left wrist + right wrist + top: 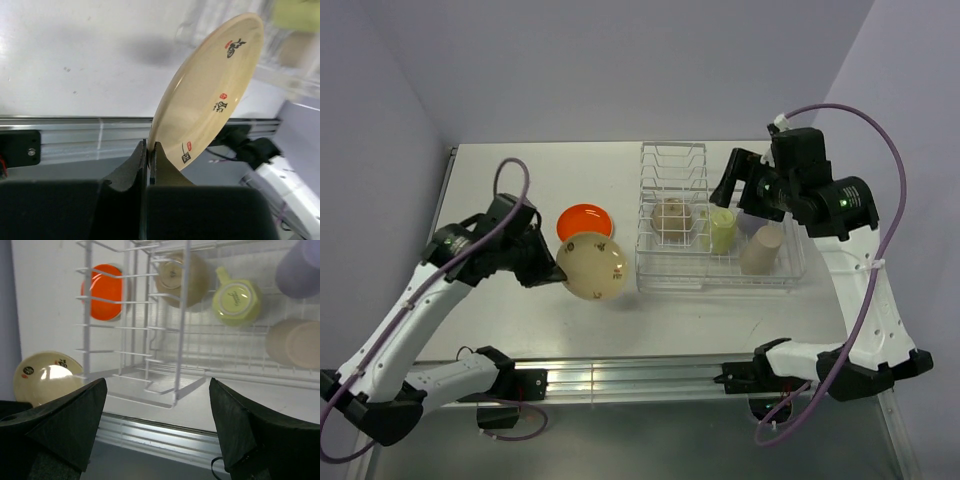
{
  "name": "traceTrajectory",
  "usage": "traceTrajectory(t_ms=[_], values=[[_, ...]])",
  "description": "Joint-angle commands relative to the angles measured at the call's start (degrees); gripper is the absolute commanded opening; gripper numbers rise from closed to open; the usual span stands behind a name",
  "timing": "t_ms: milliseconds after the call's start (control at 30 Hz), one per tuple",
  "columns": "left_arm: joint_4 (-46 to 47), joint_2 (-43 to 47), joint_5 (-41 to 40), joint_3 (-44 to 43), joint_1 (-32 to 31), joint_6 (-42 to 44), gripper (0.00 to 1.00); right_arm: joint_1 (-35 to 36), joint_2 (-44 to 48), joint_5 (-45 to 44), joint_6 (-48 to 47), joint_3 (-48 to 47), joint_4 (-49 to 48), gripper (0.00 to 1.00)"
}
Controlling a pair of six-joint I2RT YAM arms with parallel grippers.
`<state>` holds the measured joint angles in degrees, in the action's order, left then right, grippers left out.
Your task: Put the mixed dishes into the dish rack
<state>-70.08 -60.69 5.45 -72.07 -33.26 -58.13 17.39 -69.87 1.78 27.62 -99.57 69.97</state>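
Note:
My left gripper is shut on the rim of the cream-yellow saucer, which it holds tilted above the table, left of the dish rack. The orange plate lies flat on the table just behind the saucer. In the rack sit the off-white bowl, the yellow-green cup, the tan cup and the lavender cup. My right gripper hangs open and empty above the rack's far right part.
The rack's upright plate slots hold nothing. A metal rail runs along the table's near edge. Walls close in behind and on both sides.

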Motion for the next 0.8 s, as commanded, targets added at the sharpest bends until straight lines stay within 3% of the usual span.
traceTrajectory(t_ms=[0,133,300,533,767], values=[[-9.0,1.6,-5.1,-10.1,-0.1,-3.6,0.0,2.1,-1.8,3.5,0.3,-7.6,1.8,0.9],[-9.0,2.9,-5.1,-12.4,-0.1,-6.3,0.0,2.4,-5.7,8.8,-1.1,-13.1,3.2,0.9],[-8.7,4.0,-7.7,-17.4,-0.1,-6.6,0.0,2.8,-8.7,21.7,-2.7,-15.2,2.5,0.88],[4.3,7.9,-3.7,-17.8,-0.2,-4.5,0.0,6.7,-11.8,42.0,-2.4,-15.8,-3.5,0.86],[10.7,6.9,0.9,-18.8,-0.1,-1.2,0.0,13.5,-14.7,47.0,0.8,-16.4,-10.7,0.83]])
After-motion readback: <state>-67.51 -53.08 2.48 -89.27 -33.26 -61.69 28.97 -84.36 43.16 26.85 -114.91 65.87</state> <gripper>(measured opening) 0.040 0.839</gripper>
